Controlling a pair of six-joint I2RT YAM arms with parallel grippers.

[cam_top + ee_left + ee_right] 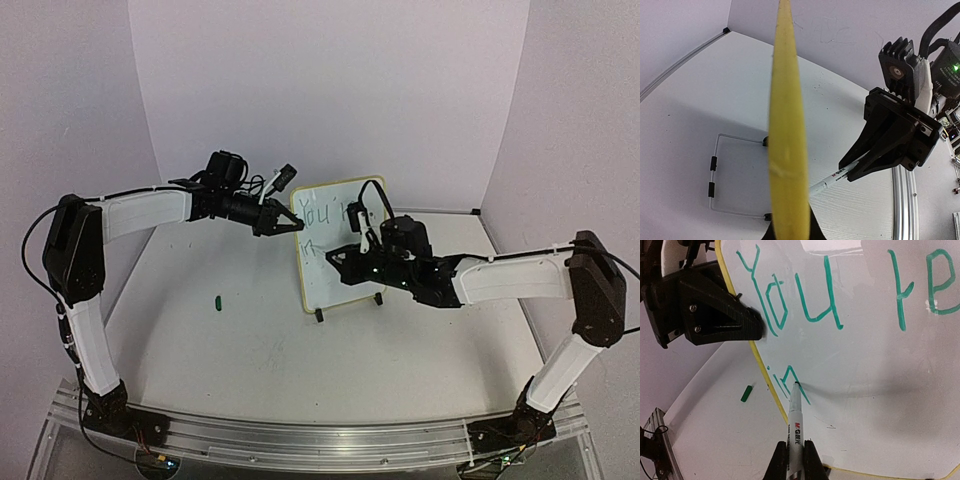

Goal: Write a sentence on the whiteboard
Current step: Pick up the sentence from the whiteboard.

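Whiteboard [340,275] stands upright mid-bench [250,350] on small black feet, yellow frame, tilted back slightly. My left end effector [292,225] is clamped on its upper left edge; the left wrist view shows the frame edge-on between my fingers. My right end effector [795,460] is closed tight on a white-barrelled marker [795,425], whose tip touches the board face. The sentence [826,290], in green, reads "You're" on the top line. Below it is a short start, "in" or the like, with the marker tip at its last stroke. A green cap [217,300] lies on the bench left of the board, well apart.
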